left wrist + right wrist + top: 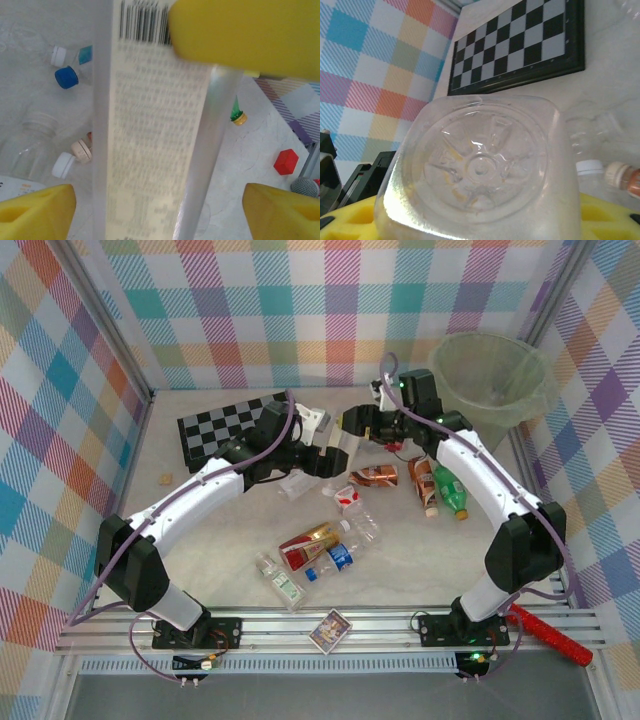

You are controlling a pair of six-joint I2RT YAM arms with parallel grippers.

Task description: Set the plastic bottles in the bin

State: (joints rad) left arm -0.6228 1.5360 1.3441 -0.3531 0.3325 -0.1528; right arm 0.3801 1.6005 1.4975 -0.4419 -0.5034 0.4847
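Passing a clear bottle (155,125) between arms above the desk (230,540) looks like the aim, since the bin (520,390) stands at the far right corner, nearer the right arm. The right gripper (365,426) appears clamped on it. The left gripper (157,205) has its jaws spread either side, not touching. Several other bottles (330,545) lie below.

Arms angled inward, left claw (340,453) gaping, right claw (356,426) clamped

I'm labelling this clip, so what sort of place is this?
Likely a robot lab test booth: plaid cloth walls on a metal frame, two arms bolted to a rail, bottles scattered on a table.
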